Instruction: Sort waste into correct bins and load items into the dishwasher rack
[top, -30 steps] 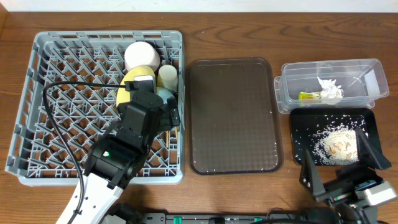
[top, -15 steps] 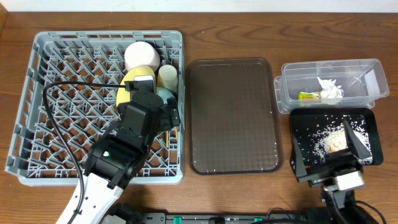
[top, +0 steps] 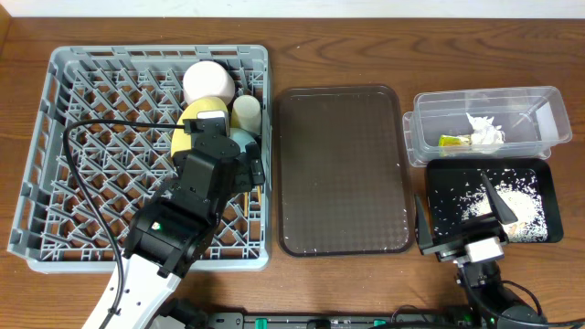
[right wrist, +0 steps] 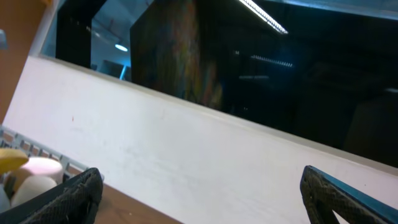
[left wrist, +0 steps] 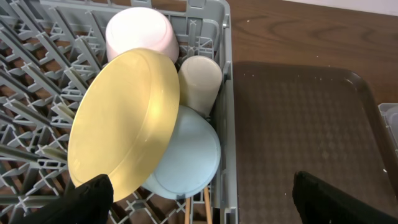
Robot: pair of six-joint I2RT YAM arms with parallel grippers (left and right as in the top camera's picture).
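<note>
Your left gripper (left wrist: 202, 190) is hovering open above the round yellow plate (left wrist: 124, 118), your right gripper (top: 462, 219) gaping open near the shallow black rectangular tray (top: 441, 183).

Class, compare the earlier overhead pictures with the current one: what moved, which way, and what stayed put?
The right end effector, open and empty, moved left along the black tray's near edge. Nothing was gripped or released. The left end effector, open over the dishwasher rack, the dishes in it, the brown tray and the clear tub stayed as they were.
</note>
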